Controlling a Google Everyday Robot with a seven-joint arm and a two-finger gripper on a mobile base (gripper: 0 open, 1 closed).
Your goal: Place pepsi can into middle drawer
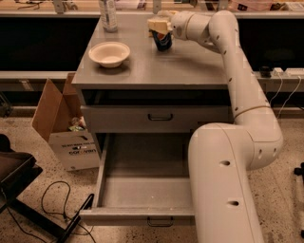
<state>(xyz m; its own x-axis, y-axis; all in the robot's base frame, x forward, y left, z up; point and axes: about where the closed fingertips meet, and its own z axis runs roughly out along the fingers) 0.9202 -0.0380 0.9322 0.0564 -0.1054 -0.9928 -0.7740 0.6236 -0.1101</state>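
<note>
A lab or workshop is indicated by the grey metal drawer cabinet [156, 69], speckled floor [23, 137], cardboard box [71, 147] and loose cable [52, 204]. The gripper [159, 26] is located at the pepsi can [163, 42] on the cabinet top.

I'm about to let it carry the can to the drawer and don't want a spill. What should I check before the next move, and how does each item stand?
1. Gripper positioned at the pepsi can, on its top, at the back of the cabinet top: ok.
2. Firm hold on the can: cannot tell.
3. Can upright: not ok.
4. Middle drawer pulled open, nothing seen on its visible floor: ok.
5. Drawer's right part, hidden behind the arm: cannot tell.
6. Bowl and bottle stand apart from the can, off to its side: ok.
</note>
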